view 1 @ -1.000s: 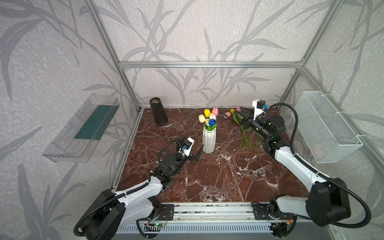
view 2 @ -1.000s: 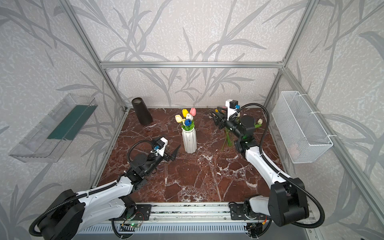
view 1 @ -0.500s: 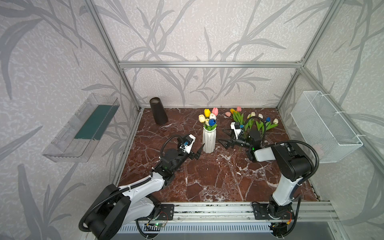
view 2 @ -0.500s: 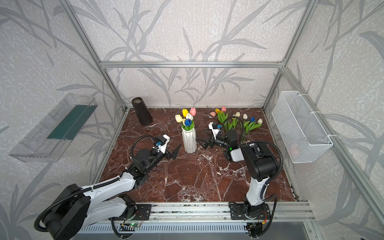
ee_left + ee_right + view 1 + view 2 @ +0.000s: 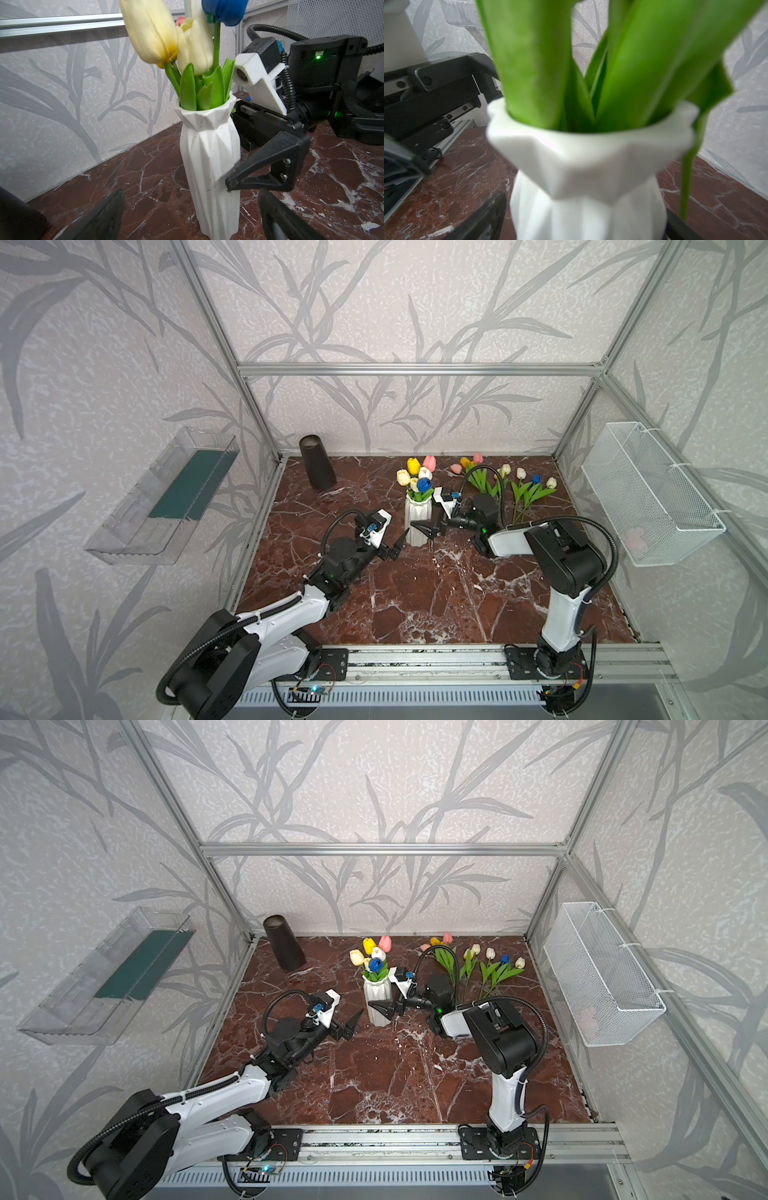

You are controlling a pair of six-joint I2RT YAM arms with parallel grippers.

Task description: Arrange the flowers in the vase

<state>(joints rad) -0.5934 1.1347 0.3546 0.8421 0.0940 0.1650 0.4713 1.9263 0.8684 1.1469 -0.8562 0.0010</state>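
Observation:
The white faceted vase [image 5: 413, 512] [image 5: 376, 994] stands mid-table and holds several flowers [image 5: 417, 477] with yellow, pink, cream and blue heads. More flowers [image 5: 511, 485] [image 5: 478, 965] lie loose at the back right. My right gripper [image 5: 422, 526] [image 5: 584, 205] reaches in low from the right, open. Its jaws straddle the vase [image 5: 587, 187], with a thin gap showing at one finger. The far finger is hidden behind the vase. My left gripper [image 5: 395, 545] [image 5: 191, 192] is open and empty, just left of the vase [image 5: 209, 158] and short of it.
A black tapered cup [image 5: 316, 468] stands at the back left. On the right wall hangs a white wire basket [image 5: 648, 493], and on the left wall a clear tray [image 5: 166, 497]. The right arm's elbow [image 5: 561, 556] rises over the table's right half.
My right gripper dropped from above the loose flowers at the back right to the vase and now straddles it. The left gripper edged slightly towards the vase.

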